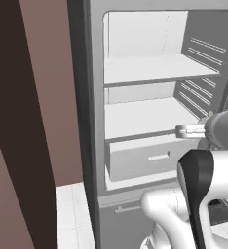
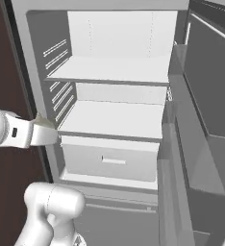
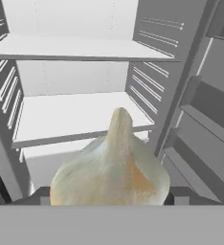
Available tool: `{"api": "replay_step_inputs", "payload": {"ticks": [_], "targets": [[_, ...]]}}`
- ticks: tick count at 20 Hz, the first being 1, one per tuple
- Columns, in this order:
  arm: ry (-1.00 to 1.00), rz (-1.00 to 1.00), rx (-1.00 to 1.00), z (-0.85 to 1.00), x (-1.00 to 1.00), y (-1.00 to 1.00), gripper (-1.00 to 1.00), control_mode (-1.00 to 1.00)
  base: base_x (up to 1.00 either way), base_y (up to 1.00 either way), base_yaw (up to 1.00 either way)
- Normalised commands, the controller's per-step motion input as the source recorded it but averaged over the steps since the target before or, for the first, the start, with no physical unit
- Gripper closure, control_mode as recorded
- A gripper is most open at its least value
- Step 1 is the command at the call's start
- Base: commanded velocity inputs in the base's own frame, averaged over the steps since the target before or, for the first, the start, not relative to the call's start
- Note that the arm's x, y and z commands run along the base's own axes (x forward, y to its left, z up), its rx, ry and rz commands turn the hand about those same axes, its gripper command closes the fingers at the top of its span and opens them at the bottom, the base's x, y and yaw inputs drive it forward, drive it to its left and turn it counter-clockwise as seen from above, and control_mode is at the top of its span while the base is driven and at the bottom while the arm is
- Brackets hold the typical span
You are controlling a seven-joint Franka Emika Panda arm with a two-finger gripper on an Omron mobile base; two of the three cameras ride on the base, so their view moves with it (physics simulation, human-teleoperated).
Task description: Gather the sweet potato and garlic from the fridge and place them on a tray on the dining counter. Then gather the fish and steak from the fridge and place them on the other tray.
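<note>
Garlic (image 3: 111, 165) sits clamped in the tool (image 3: 109, 196), dead centre at the bottom of the hand view: bulb fat end down between the two dark finger tips (image 3: 180, 195), pointed neck aimed at 12 o'clock up above the fingers. Jaws stand wide, one to each flank of the bulb, so the grip looks like it's across the widest part; long axis runs crosswise to the tool's own line, not straight out along it. In the left base view the tool end (image 1: 191, 130) is at roughly 3 o'clock, level with the front lip of the middle shelf (image 1: 145, 116) and just above the drawer (image 1: 145, 160); in the right base view the same wrist (image 2: 23, 130) comes in from 9 o'clock at the shelf edge. Shelves look bare from all three views, no sweet potato, fish or steak visible on them; can't see inside the drawer. Neither tray nor the desk is in frame, so which way the drop-off lies from here can't be told. My read: the pick is done, and the relation that matters next is tool vs. shelf lip, with the bulb just at or just outside the opening. Pull straight back along the tool axis, away from the fridge interior, to get clear of the right-hand door shelves (image 3: 200, 115) at 3 o'clock before swinging.
</note>
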Motion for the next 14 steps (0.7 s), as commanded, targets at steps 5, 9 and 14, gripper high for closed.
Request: {"api": "replay_step_inputs", "payload": {"ticks": [5, 9, 14], "targets": [[0.0, 0.0, 0.0, 0.0, 0.0, 0.0, 1.0, 1.0, -0.88, 0.0, 0.0], [0.0, 0.0, 0.0, 0.0, 0.0, 0.0, 1.0, 1.0, -0.88, 0.0, -0.01], [0.0, 0.0, 0.0, 0.0, 0.0, 0.0, 1.0, 1.0, -0.83, 0.05, -0.04]]}}
